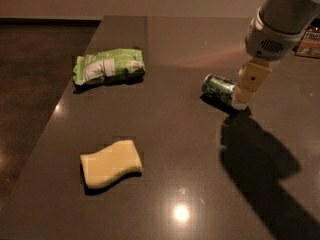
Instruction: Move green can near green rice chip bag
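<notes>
The green can (217,87) lies on its side on the dark table (170,134), right of centre. The green rice chip bag (109,66) lies flat at the back left, well apart from the can. My gripper (240,101) comes down from the upper right on a white arm (280,19) and sits right at the can's right end, covering that end. It does not touch or grip the can.
A pale yellow wavy sponge (111,163) lies at the front left. An orange and white packet (310,41) shows at the far right edge. The table's left edge runs diagonally, with dark floor (35,84) beyond it. The arm's shadow falls at the front right.
</notes>
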